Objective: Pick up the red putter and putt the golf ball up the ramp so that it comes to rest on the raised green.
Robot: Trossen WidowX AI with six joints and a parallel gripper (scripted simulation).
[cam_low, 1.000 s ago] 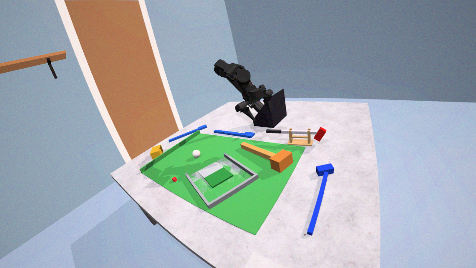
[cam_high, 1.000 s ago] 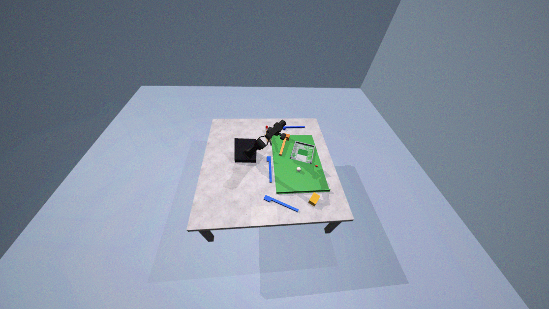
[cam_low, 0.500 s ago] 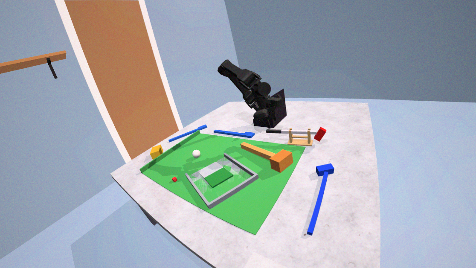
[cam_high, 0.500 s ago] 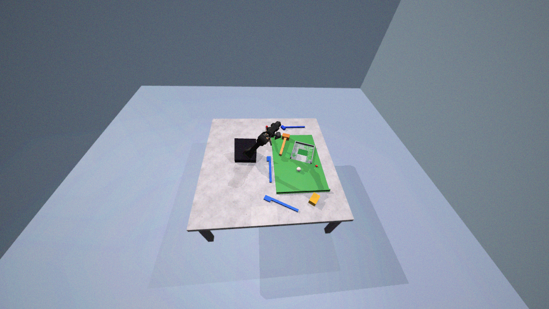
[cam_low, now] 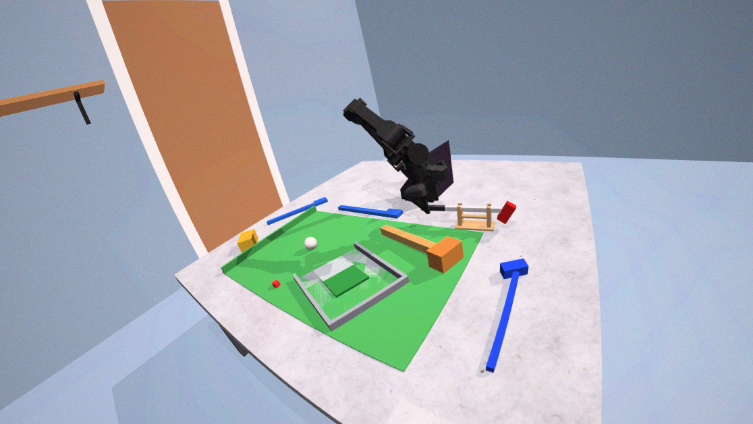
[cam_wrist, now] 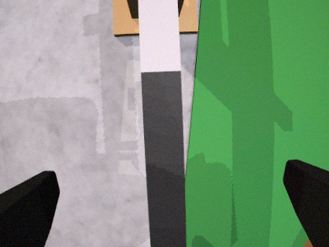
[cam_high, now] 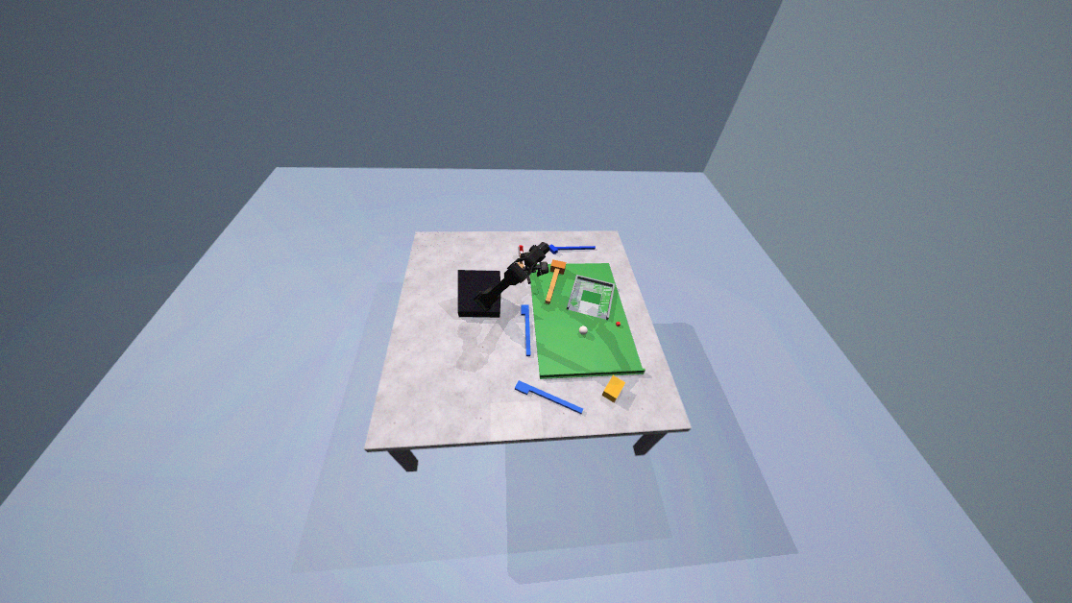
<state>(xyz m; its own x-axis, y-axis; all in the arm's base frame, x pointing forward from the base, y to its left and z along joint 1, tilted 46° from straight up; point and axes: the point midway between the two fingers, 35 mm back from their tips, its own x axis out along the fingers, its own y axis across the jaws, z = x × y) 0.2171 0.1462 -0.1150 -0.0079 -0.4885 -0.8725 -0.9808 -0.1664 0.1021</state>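
Observation:
The red putter (cam_low: 506, 211) (cam_high: 520, 246) lies across a small wooden stand (cam_low: 475, 223) (cam_wrist: 122, 24) by the far edge of the green mat (cam_low: 389, 327) (cam_high: 584, 359). Its dark grip (cam_wrist: 164, 168) (cam_low: 438, 208) points at me. My gripper (cam_wrist: 173, 178) (cam_low: 424, 206) (cam_high: 533, 268) is open, low over the table, with one finger on each side of the grip and clear of it. The white golf ball (cam_low: 310, 242) (cam_high: 583, 328) rests on the mat. The raised green (cam_low: 345, 279) (cam_high: 592, 298) sits inside a grey frame (cam_low: 363, 306) with pale ramps around it.
An orange mallet (cam_low: 421, 244) (cam_high: 552, 283) lies on the mat close to the stand. Three blue putters (cam_low: 504, 316) (cam_low: 368, 211) (cam_low: 295, 210) lie around the mat. A yellow block (cam_low: 247, 240), a small red cube (cam_low: 275, 283) and the black arm base (cam_high: 472, 292) are also on the table.

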